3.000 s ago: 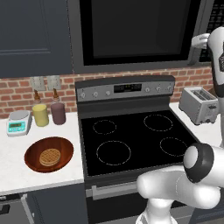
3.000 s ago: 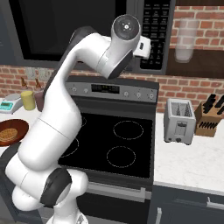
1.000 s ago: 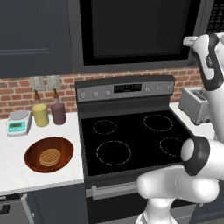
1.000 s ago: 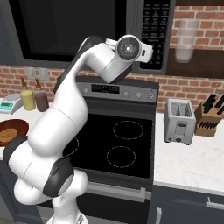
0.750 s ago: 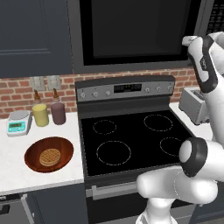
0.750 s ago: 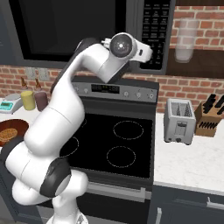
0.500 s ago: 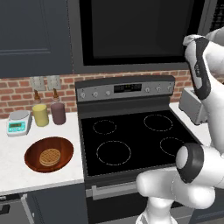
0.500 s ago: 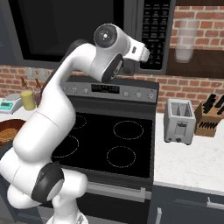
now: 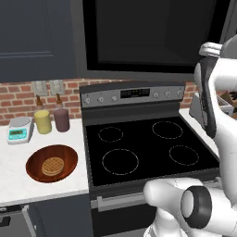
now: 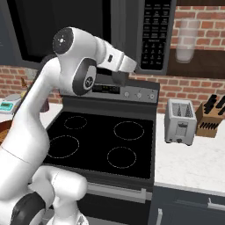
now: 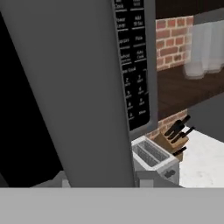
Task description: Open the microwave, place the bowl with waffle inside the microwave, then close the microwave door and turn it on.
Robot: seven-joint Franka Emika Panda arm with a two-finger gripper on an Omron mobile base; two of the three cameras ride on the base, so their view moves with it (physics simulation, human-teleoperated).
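The microwave (image 9: pixel 148 37) hangs over the stove, and its door (image 11: pixel 83 87) looks slightly open, with the black window dark. In the right base view my gripper (image 10: pixel 118 78) is up at the door's lower right edge, beside the keypad (image 10: pixel 154 35). The hand view sits very close to the door's grey right band, with the keypad (image 11: pixel 131 65) just past it. Whether the fingers are closed on anything is hidden. The reddish-brown bowl (image 9: pixel 32 163) rests on the white counter left of the stove, holding the waffle (image 9: pixel 52 165).
The black stove (image 9: pixel 148 148) lies below the microwave. A yellow bottle (image 9: pixel 42 121), a maroon bottle (image 9: pixel 61 120) and a scale (image 9: pixel 19 129) stand behind the bowl. On the right counter are a silver toaster (image 10: pixel 180 121) and a knife block (image 10: pixel 211 114).
The arm's upper joints have swung left in the right base view while the hand stayed by the door's right edge. The bowl and waffle have not moved.
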